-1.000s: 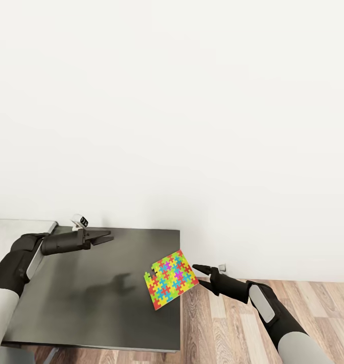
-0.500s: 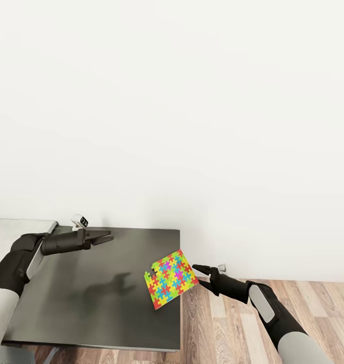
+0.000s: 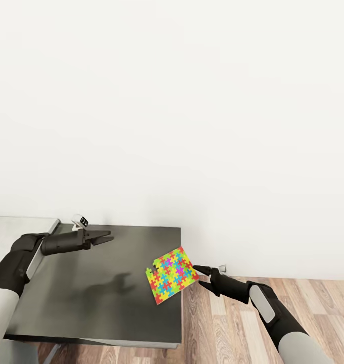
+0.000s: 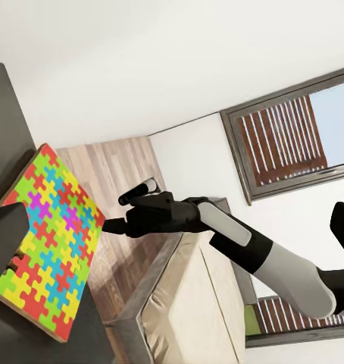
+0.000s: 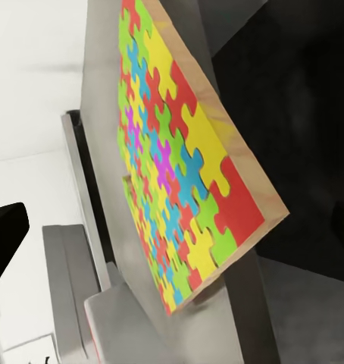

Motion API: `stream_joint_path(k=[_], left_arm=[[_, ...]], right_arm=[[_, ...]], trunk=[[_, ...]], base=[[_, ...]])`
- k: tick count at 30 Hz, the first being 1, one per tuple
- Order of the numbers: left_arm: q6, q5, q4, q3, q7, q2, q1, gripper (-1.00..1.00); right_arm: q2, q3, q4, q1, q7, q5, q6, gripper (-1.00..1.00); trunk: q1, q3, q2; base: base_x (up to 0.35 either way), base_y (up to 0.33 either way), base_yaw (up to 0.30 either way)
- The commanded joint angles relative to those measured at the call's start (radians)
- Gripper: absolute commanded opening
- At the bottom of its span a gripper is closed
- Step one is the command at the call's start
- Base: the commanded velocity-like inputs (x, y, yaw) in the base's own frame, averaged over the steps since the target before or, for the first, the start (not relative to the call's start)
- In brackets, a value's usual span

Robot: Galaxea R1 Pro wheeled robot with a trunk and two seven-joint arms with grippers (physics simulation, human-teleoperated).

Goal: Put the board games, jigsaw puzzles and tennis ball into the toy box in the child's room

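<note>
Since the earlier frame the whole head view has shifted slightly, so the camera moved; against the bench, the right tool's tips now sit a little nearer the puzzle's corner, while the left tool is unchanged.

Jigsaw puzzle (image 3: 172, 275): one flat box covered in bright interlocking pieces, lying on the dark lower section of the bench (image 3: 91, 298), at its right edge, turned at an angle. Its right corner reaches out past that edge, over the wood-plank floor (image 3: 227, 328). The right wrist view shows its wooden side and the overhanging corner (image 5: 183, 189).

Right tool (image 3: 198, 276): held low just beside the puzzle's overhanging corner, off the bench's right edge, fingers wide open and holding nothing. Whether a tip touches the box cannot be told.

Left tool (image 3: 105, 236): above the rear of the dark bench, well apart from the puzzle, pointing right; fingers wide apart, empty.

Bed (image 4: 195, 303): its beige mattress shows in the left wrist view.
</note>
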Motion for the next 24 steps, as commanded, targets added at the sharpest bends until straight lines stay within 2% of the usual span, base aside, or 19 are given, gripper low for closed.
stream_joint_path(k=[1, 20, 24], left_arm=[[0.011, 0.0, 0.0, 0.0, -0.004, 0.0, 0.0, 1.0], [0.011, -0.002, 0.0, -0.001, -0.004, -0.001, 0.0, 1.0], [0.011, -0.001, 0.0, -0.001, -0.004, -0.001, 0.0, 1.0]], right_arm=[[0.0, -0.002, 0.0, -0.001, 0.002, 0.0, 0.005, 1.0], [-0.001, -0.002, 0.002, -0.001, 0.002, 0.0, 0.004, 1.0], [-0.001, -0.002, 0.002, -0.001, 0.003, 0.0, 0.004, 1.0]], trunk=[[0.0, -0.001, -0.001], [0.0, -0.001, -0.001], [0.015, -0.014, -0.029]], base=[[-0.004, 0.001, 0.0], [-0.001, 0.028, 0.0], [0.0, 0.001, 0.0]])
